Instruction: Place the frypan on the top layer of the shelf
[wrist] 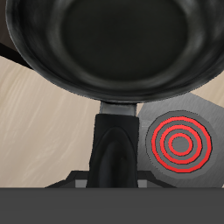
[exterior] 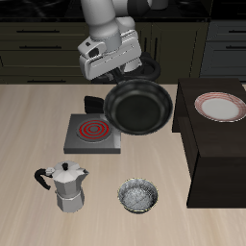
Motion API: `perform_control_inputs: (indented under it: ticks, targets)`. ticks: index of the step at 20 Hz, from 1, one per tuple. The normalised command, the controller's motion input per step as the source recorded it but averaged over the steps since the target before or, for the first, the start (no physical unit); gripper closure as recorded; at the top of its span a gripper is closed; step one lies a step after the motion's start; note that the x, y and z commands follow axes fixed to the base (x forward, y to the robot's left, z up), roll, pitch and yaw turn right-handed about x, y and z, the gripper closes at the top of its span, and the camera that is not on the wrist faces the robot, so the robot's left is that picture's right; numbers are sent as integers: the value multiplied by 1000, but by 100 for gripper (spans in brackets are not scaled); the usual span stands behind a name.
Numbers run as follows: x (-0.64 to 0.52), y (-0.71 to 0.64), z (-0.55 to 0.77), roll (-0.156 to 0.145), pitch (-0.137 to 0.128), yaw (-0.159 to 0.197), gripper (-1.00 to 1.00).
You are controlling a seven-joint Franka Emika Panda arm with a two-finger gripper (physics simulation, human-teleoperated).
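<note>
The frypan (exterior: 140, 106) is a round black shallow pan, held tilted in the air above the table, between the burner plate and the shelf. My gripper (exterior: 116, 75) is shut on its black handle, well back from where the handle joins the pan. In the wrist view the pan (wrist: 114, 39) fills the top of the frame and its handle (wrist: 115, 144) runs back into my fingers. The shelf (exterior: 213, 154) is a dark brown boxy unit beside the pan, with a flat top.
A pink-rimmed plate (exterior: 222, 107) lies on the shelf top. A grey burner plate with red coils (exterior: 93, 133) sits below the pan and shows in the wrist view (wrist: 179, 144). A moka pot (exterior: 66, 185) and a small silvery bowl (exterior: 138, 195) stand near the front edge.
</note>
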Motion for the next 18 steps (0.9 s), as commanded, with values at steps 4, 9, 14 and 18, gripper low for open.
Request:
perform_control_inputs:
  ticks: [4, 9, 14, 18]
  targets:
    - [-32, 87, -88, 47, 2, 118, 100]
    - [14, -86, 15, -7, -19, 81, 100]
    - [64, -292, 24, -46, 10, 63, 100]
    - [-30, -287, 79, 4, -21, 64, 100]
